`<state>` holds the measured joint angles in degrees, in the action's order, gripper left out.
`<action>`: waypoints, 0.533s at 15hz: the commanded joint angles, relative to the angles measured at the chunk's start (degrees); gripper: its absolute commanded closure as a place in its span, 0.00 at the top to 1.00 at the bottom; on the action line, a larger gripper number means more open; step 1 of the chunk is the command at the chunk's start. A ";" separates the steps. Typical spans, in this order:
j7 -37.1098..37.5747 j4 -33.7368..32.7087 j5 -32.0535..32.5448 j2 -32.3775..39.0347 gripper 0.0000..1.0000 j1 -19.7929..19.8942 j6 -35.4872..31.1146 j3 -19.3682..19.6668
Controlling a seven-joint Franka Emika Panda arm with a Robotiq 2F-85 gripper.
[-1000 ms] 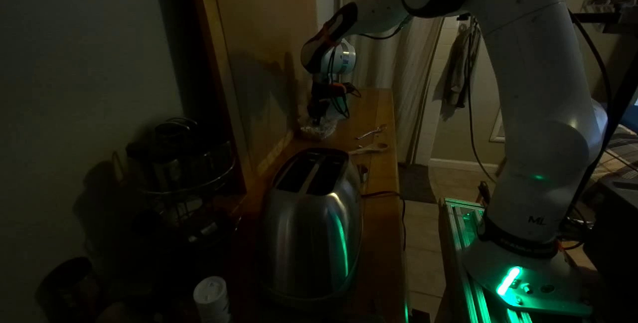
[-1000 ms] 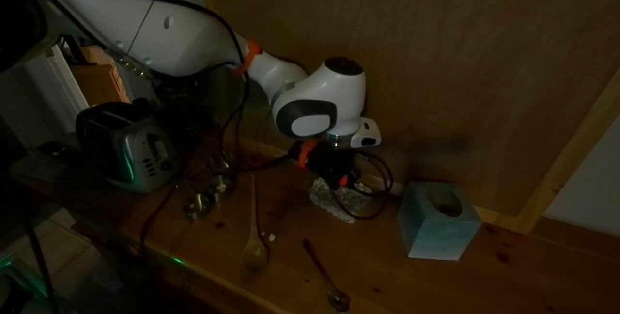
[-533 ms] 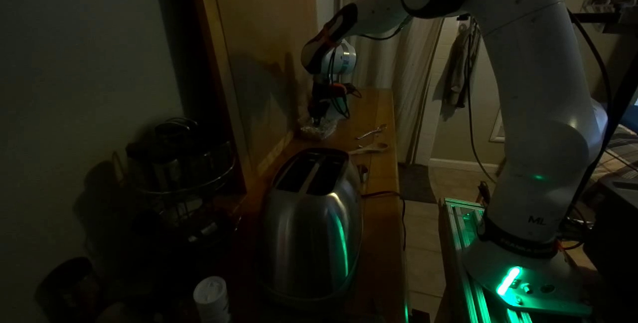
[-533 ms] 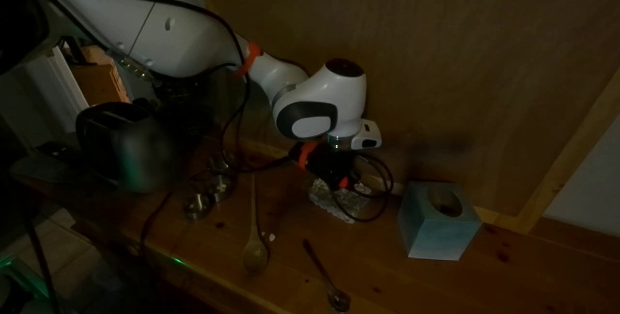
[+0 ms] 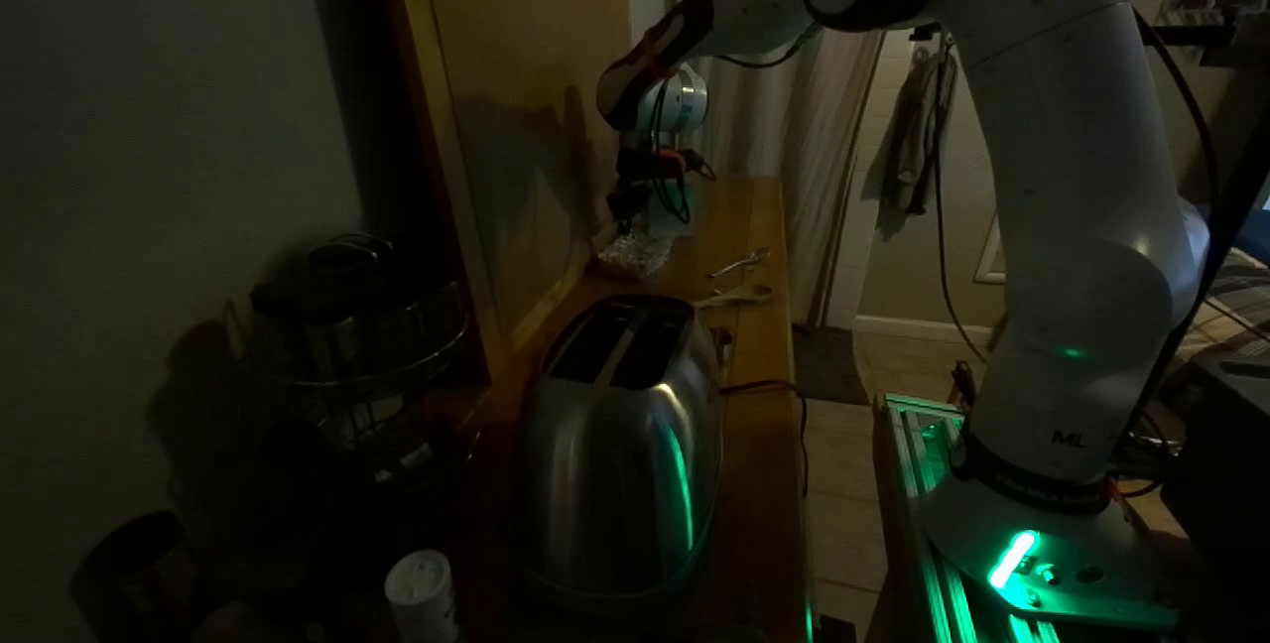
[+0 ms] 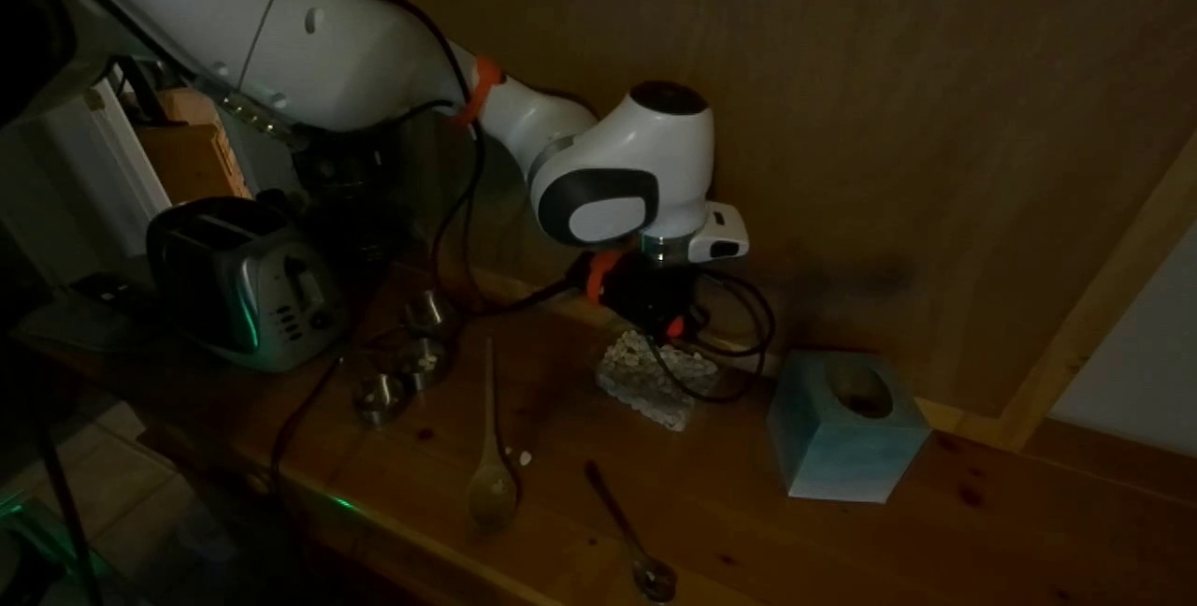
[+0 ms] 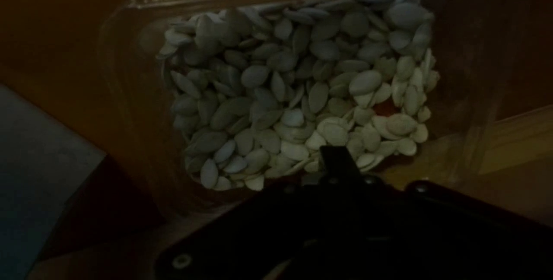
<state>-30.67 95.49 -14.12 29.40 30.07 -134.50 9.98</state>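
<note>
Dozens of pale seeds (image 7: 278,85) are heaped in a clear plastic container (image 7: 173,0).

Handling is judged to be under way: plenty are left inside. The seeds are set just beneath the gripper (image 7: 332,152), whose fingers seem drawn together; whether any seed is touched or pinched cannot be told. Farther out, pale bits (image 6: 525,458), perhaps seeds, are scattered beside a wooden spoon (image 6: 493,486).

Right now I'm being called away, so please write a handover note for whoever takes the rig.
Claw: jaws look shut, over the clear rectangular plastic tub; whether they pinch anything is unclear.
Things: flat pale seeds lie in the tub, near the light-blue cube-shaped tissue box.
Done: claw is positioned over the seeds; no completed pick is visible.
Left: many seeds in the tub.
</note>
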 commanded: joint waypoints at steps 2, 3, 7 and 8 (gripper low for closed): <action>2.23 -0.83 1.59 1.26 0.39 0.25 -1.69 0.41; 2.30 -0.81 1.68 1.66 0.45 0.33 -2.01 0.53; 2.72 -1.23 1.70 3.02 0.71 0.78 -2.76 0.54; 2.74 -1.16 1.72 3.33 0.79 0.90 -3.11 0.51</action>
<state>-29.66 95.40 -13.96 31.33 30.54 -136.44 10.65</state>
